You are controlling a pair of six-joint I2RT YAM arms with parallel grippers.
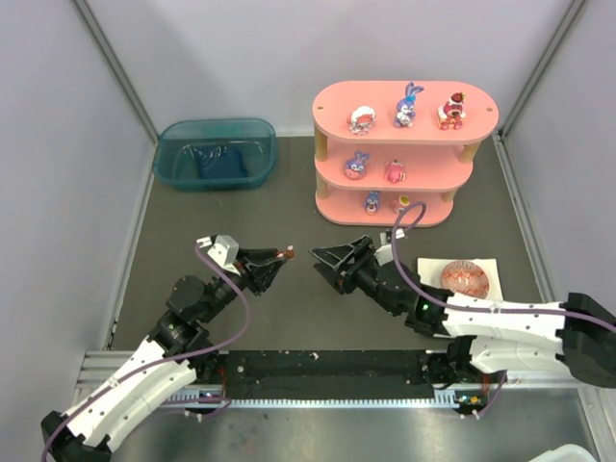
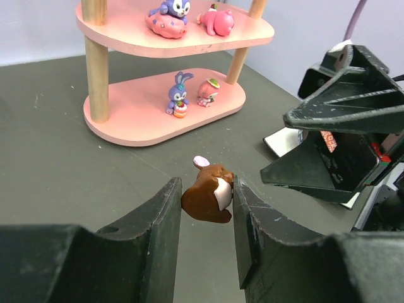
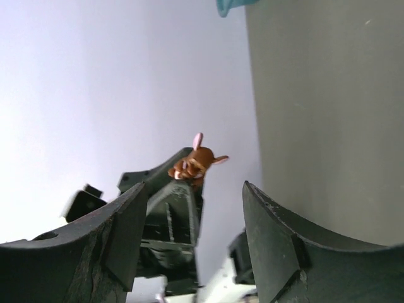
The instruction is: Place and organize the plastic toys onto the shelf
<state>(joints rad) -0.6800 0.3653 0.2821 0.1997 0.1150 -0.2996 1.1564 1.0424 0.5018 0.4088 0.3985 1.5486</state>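
left gripper (image 1: 280, 261): clamped on brown toy (image 2: 207, 197) | right gripper (image 1: 320, 267): wide open, empty, facing toy from its right, near | shelf (image 1: 423, 117): beyond, rightward

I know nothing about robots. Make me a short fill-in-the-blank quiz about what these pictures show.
The left gripper is shut on a small ___ figurine with a pink ear.
The top board of the pink shelf carries ___ figurines.
The right gripper is ___, with nothing between its fingers.
The patterned egg lies on a ___ sheet.
Missing words: brown; three; open; white.
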